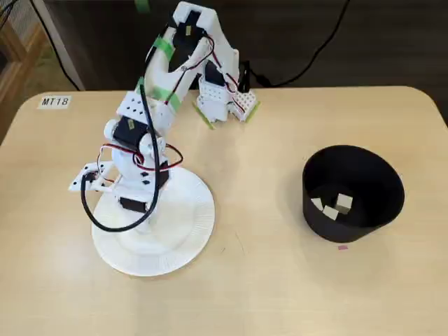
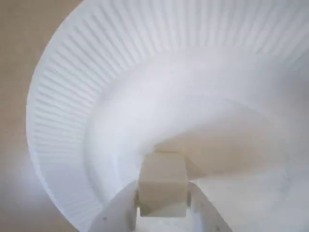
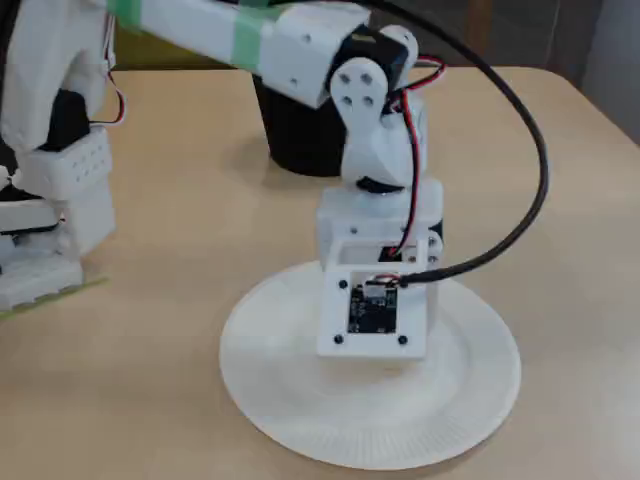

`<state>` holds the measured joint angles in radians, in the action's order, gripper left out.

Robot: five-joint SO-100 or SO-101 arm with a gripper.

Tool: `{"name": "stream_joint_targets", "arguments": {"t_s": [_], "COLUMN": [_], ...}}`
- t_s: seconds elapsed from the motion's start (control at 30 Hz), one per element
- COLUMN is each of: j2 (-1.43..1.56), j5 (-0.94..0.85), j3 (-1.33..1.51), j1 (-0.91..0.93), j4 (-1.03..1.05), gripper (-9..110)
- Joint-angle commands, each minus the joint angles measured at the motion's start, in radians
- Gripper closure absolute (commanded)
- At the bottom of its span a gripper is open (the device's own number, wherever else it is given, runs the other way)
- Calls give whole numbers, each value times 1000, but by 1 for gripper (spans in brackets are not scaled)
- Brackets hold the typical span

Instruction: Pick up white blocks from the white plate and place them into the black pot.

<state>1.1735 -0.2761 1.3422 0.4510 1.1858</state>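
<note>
In the wrist view, one white block (image 2: 162,186) is clamped between the narrowed fingers of the gripper (image 2: 163,212), low over the white plate (image 2: 72,96). Other white blocks (image 1: 334,206) are seen inside the black pot (image 1: 353,192), well apart from the plate.

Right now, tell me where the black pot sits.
In a fixed view the black pot stands on the table's right side, well clear of the white plate at left, with white blocks inside.
</note>
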Motion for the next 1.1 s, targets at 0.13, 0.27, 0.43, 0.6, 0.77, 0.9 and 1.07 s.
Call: {"name": "stream_joint_targets", "arguments": {"t_s": [0.13,0.27,0.43,0.6,0.77,0.9,1.07], "j2": [143,290,506,733,885,908,907], "j5": [38,87,175,247,296,272,190], "j3": [-44,-44,-44,-44,-35,-21,137], "j1": [8,-2,-51,-212,-505,-775,-1043], "j4": [-5,-48,-118,-232,-331,-351,-353], "gripper": [104,104,104,104,104,104,104]}}
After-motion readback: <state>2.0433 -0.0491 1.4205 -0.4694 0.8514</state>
